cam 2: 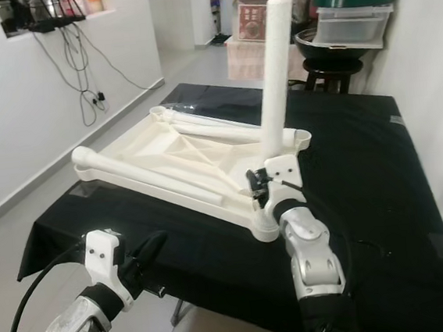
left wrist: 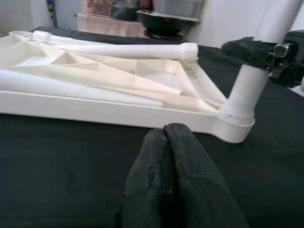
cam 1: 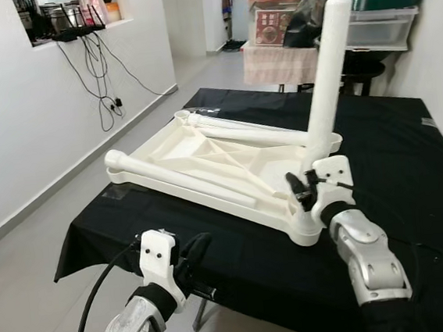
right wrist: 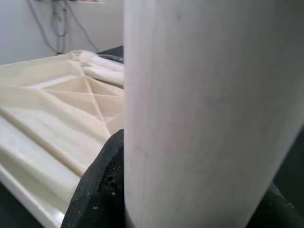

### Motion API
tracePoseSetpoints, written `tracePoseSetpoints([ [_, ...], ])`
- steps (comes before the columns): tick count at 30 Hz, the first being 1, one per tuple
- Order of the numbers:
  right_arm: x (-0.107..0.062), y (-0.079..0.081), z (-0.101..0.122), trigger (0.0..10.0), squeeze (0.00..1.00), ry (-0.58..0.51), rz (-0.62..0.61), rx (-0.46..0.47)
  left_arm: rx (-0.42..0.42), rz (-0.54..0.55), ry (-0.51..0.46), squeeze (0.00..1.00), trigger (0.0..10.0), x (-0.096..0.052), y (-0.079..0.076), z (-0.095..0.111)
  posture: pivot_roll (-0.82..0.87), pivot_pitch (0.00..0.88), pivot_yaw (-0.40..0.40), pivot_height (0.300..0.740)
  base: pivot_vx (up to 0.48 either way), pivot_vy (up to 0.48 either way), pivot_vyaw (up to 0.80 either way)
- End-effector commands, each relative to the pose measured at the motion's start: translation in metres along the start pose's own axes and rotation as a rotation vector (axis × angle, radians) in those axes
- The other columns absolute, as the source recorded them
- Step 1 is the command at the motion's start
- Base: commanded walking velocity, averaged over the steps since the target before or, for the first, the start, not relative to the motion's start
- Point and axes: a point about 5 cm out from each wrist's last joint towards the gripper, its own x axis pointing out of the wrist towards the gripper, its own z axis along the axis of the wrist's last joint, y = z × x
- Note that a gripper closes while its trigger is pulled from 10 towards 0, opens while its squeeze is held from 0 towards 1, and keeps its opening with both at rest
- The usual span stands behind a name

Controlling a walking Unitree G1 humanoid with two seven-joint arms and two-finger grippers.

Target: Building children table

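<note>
On the desk (cam 1: 409, 156), covered with black cloth, the white tabletop (cam 1: 229, 161) lies upside down, its ribbed underside up, around the centre of the head view. One leg (cam 1: 327, 77) stands nearly upright in the corner socket at about 5 o'clock of the tabletop, leaning a little toward 1 o'clock. The right gripper (cam 1: 306, 189) grips this leg low down, just above the socket, with its fingers (right wrist: 97, 190) closed around it. Three more legs (cam 1: 183, 173) lie loose inside the tabletop, one along the 9 o'clock side and two along the 12 o'clock side. The left gripper (cam 1: 195, 255) hovers at the desk edge, at about 7 o'clock, with its fingers (left wrist: 173, 175) pressed together and holding nothing. I judge that the leg is being seated and that three corners are still without a leg. The danger now is the lean: if the leg is pushed or turned while it is tilted, it can jam in the socket or pop out. Also nothing holds the tabletop, so a strong push could slide it on the cloth.
</note>
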Motion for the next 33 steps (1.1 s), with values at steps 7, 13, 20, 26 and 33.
tracePoseSetpoints([
  [7, 0.003, -0.002, -0.014, 10.0, 0.88, 0.111, -0.006, -0.055, 0.009, 0.003, 0.018, 0.00, 10.0, 0.003, 0.004, -0.004, 0.01, 0.000, -0.015, 0.740, 0.000, 0.000, 0.00],
  [13, 0.017, 0.022, 0.020, 10.0, 0.87, -0.026, 0.353, 0.035, 0.008, 0.002, 0.016, 0.00, 10.0, 0.004, 0.004, -0.004, 0.02, 0.000, -0.020, 0.740, 0.000, 0.000, 0.00],
  [20, 0.021, 0.030, 0.035, 10.0, 0.00, -0.081, 0.678, 0.014, 0.007, 0.003, 0.014, 0.00, 10.0, 0.005, 0.005, -0.004, 0.02, 0.000, -0.022, 0.740, 0.000, 0.000, 0.00],
  [26, 0.022, 0.037, 0.026, 10.0, 0.00, -0.012, 0.942, -0.139, 0.008, 0.002, 0.012, 0.00, 10.0, 0.005, 0.003, -0.004, 0.04, 0.000, -0.030, 0.740, 0.000, 0.000, 0.00],
  [33, 0.028, 0.039, 0.033, 0.0, 0.00, -0.009, 1.020, -0.083, 0.010, 0.003, 0.009, 0.00, 10.0, 0.005, 0.000, -0.003, 0.04, 0.000, -0.033, 0.740, 0.000, 0.000, 0.00],
])
